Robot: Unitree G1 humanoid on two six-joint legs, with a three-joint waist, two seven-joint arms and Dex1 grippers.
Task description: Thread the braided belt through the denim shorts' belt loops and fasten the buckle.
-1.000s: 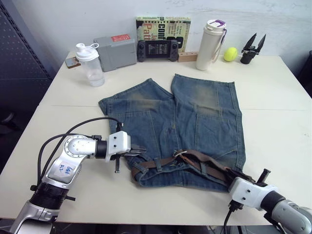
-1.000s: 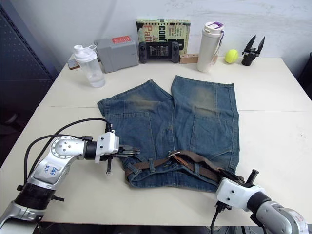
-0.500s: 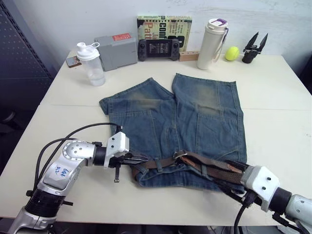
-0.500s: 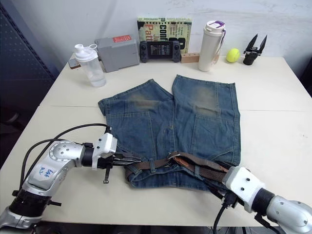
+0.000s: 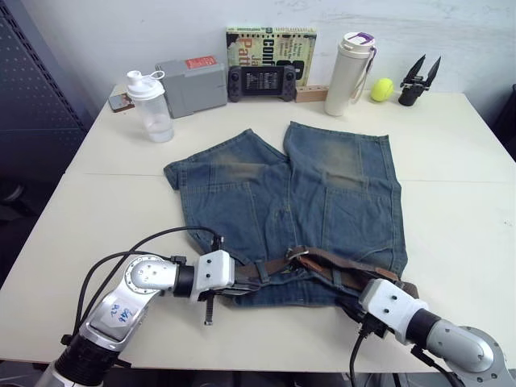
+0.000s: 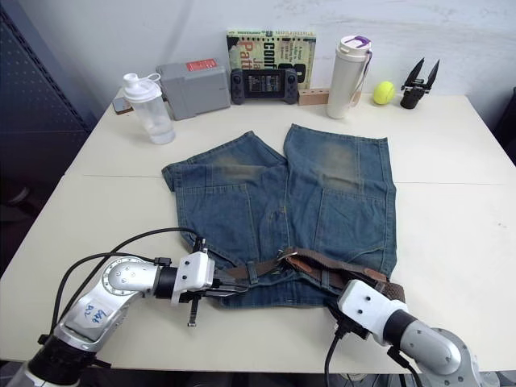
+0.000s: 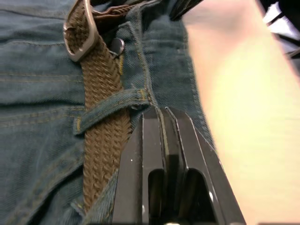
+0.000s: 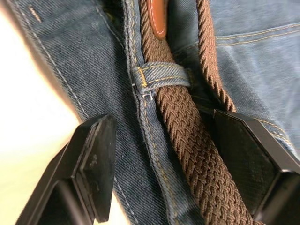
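Observation:
The denim shorts (image 5: pixel 322 193) lie flat on the table, waistband toward me. The braided belt (image 5: pixel 339 270) runs along the waistband, its silver buckle (image 5: pixel 298 256) near the middle. My left gripper (image 5: pixel 242 280) is shut, its tips resting on the waistband's left part beside a belt loop (image 7: pixel 112 105) that has the belt (image 7: pixel 101 140) under it; the buckle (image 7: pixel 79 33) lies beyond. My right gripper (image 8: pixel 173 178) is open over the waistband's right part, one finger on each side of the belt (image 8: pixel 187 140), just short of a belt loop (image 8: pixel 161 77). A tan belt tip (image 8: pixel 157 18) lies past it.
Along the table's back stand a clear shaker bottle (image 5: pixel 149 105), a grey box (image 5: pixel 191 85), a game controller (image 5: pixel 260 82), a book (image 5: pixel 270 44), a white flask (image 5: pixel 348 72), a tennis ball (image 5: pixel 380 89) and a spare black gripper (image 5: pixel 419 79). The table's front edge (image 5: pixel 274 351) is close to both arms.
My left gripper has moved toward me and a little right, down onto the waistband. My right gripper has moved left along the belt toward the middle.

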